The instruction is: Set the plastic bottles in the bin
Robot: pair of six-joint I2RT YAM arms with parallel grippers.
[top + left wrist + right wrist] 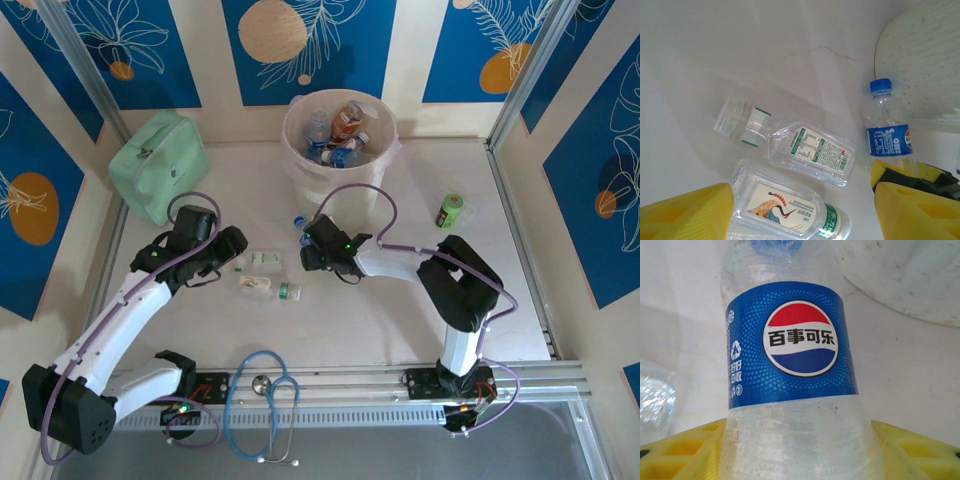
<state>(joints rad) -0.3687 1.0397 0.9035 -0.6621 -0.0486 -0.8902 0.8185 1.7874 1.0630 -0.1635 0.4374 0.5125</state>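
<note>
Risk of slip or swing on lifting: slick, thin bottle (790,355) pinched low on its body by right gripper (800,450), clamped against both flanks. Lying mid-table, just short of bin (292,135) at far edge. Right arm folded, reaching leftward. Left gripper (800,215) spread above clear bottles (810,150).

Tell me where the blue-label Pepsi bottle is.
Mid-table in the top view, the blue-label Pepsi bottle lies between the fingers of the right gripper, cap toward the bin, with two clear bottles to its left.
</note>
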